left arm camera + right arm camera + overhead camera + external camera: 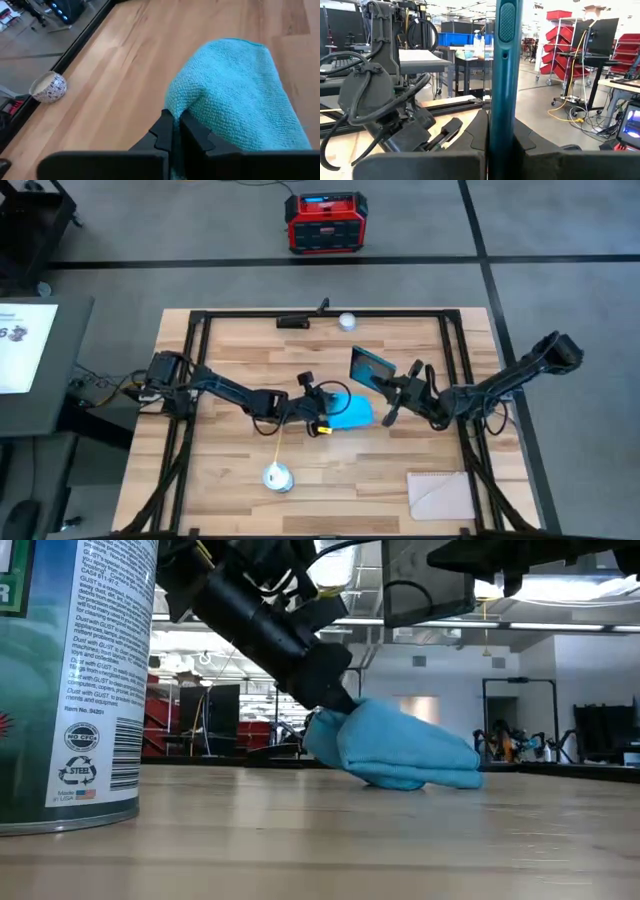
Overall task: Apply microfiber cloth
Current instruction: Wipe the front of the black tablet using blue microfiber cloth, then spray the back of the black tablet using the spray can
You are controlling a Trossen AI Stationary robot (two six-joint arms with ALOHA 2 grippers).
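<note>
The sky-blue microfiber cloth (352,412) lies bunched at the middle of the table, its far part resting on the wood (410,765). My left gripper (322,414) reaches in from the table's left and is shut on the cloth's left end. The dark tablet with a teal back (368,367) hangs tilted above the table, just beyond the cloth toward the far edge. My right gripper (396,394) comes from the right and is shut on it. In the right wrist view the tablet (504,75) shows edge-on between the fingers. My left gripper pinches a bunched fold at the cloth's left end (186,106) between its two fingers. The fingers (330,690) slant down from the table's left. The held end is raised a little, and the rest of the cloth sags onto the table. My right gripper pinches the tablet between its two fingers, one on each flat face, at the edge nearest the arm (503,131). The fingers come about level from the table's right. The tablet is lifted clear of the table and extends away from the fingers.
A spray can (277,476) stands near the front edge, left of centre, and looms large at the left of the low view (70,680). A pale beige sheet (445,492) lies at the front right. A small white bowl (347,321) and a black item (300,320) sit at the far edge.
</note>
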